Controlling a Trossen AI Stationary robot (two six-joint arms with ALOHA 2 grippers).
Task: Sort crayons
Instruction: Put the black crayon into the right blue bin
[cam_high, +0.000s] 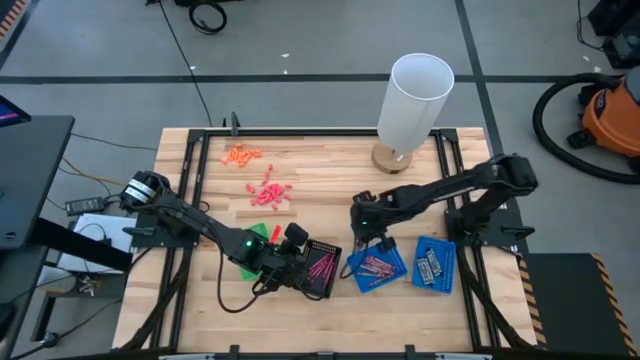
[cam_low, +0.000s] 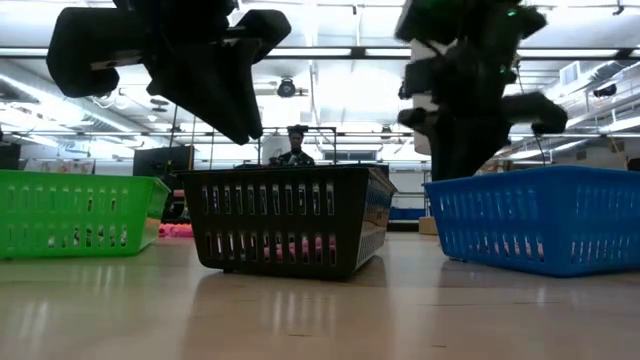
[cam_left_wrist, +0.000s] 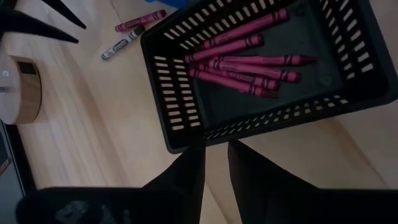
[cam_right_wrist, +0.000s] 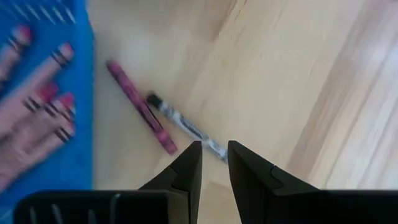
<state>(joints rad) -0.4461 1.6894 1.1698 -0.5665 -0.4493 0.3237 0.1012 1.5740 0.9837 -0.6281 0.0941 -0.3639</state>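
Note:
Several pink crayons (cam_left_wrist: 249, 59) lie in the black tray (cam_high: 322, 268). My left gripper (cam_left_wrist: 216, 168) hangs open over that tray's rim, above the table, with nothing between its fingers. A pink crayon (cam_right_wrist: 140, 106) and a grey crayon (cam_right_wrist: 183, 127) lie side by side on the wood, between the black tray and a blue tray (cam_high: 377, 265) that holds pink crayons. My right gripper (cam_right_wrist: 214, 152) is open above the grey crayon's end and points steeply down. A second blue tray (cam_high: 435, 263) holds grey crayons.
A green tray (cam_low: 75, 212) stands left of the black one, partly under my left arm. Orange bits (cam_high: 241, 153) and coral-red bits (cam_high: 268, 192) lie on the far left part of the table. A tall white cylinder (cam_high: 412, 100) on a round wooden base stands at the far edge.

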